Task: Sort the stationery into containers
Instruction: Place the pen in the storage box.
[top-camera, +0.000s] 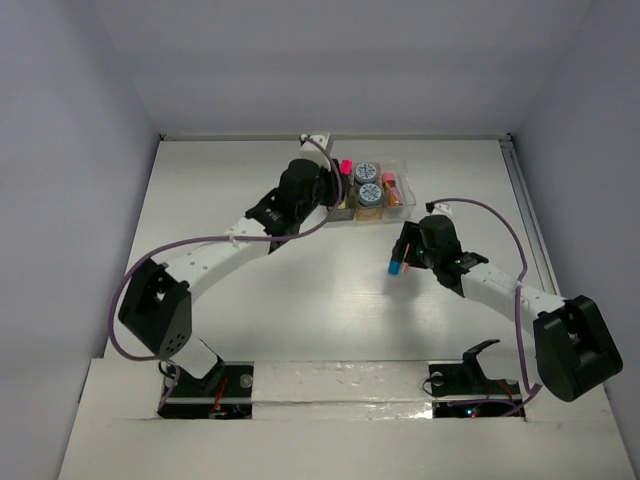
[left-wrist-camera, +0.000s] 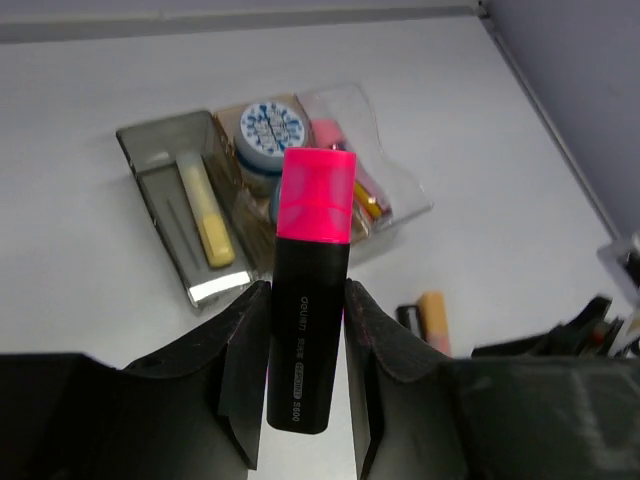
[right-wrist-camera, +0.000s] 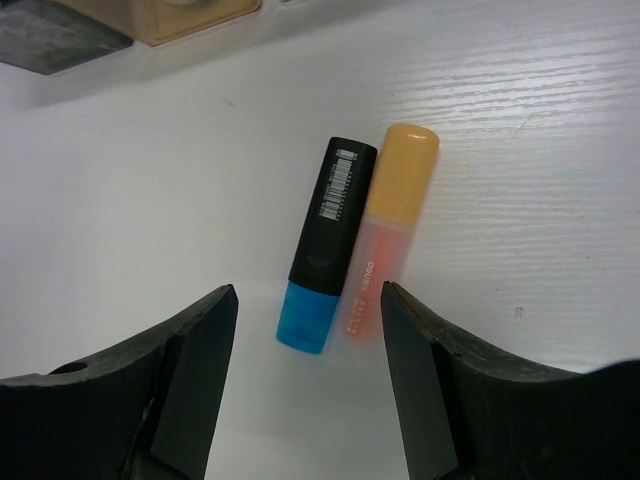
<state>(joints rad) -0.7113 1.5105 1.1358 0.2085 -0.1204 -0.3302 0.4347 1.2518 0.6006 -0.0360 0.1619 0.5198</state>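
Observation:
My left gripper (left-wrist-camera: 306, 290) is shut on a pink-capped black highlighter (left-wrist-camera: 312, 230) and holds it above the row of bins (top-camera: 404, 200); it also shows in the top view (top-camera: 335, 185). The dark grey bin (left-wrist-camera: 150, 150) holds a yellow highlighter (left-wrist-camera: 207, 215). The amber bin holds two blue-and-white discs (top-camera: 366, 172). The clear bin (left-wrist-camera: 405, 195) holds a pink-capped tube (left-wrist-camera: 328, 135). My right gripper (right-wrist-camera: 307, 292) is open just above a blue-capped black highlighter (right-wrist-camera: 325, 245) and an orange highlighter (right-wrist-camera: 392, 225), which lie side by side on the table.
The white table ends at walls on the left, back and right. The bins stand at the back centre. The right arm (top-camera: 500, 290) reaches in from the right, and purple cables (top-camera: 215, 240) loop over both arms.

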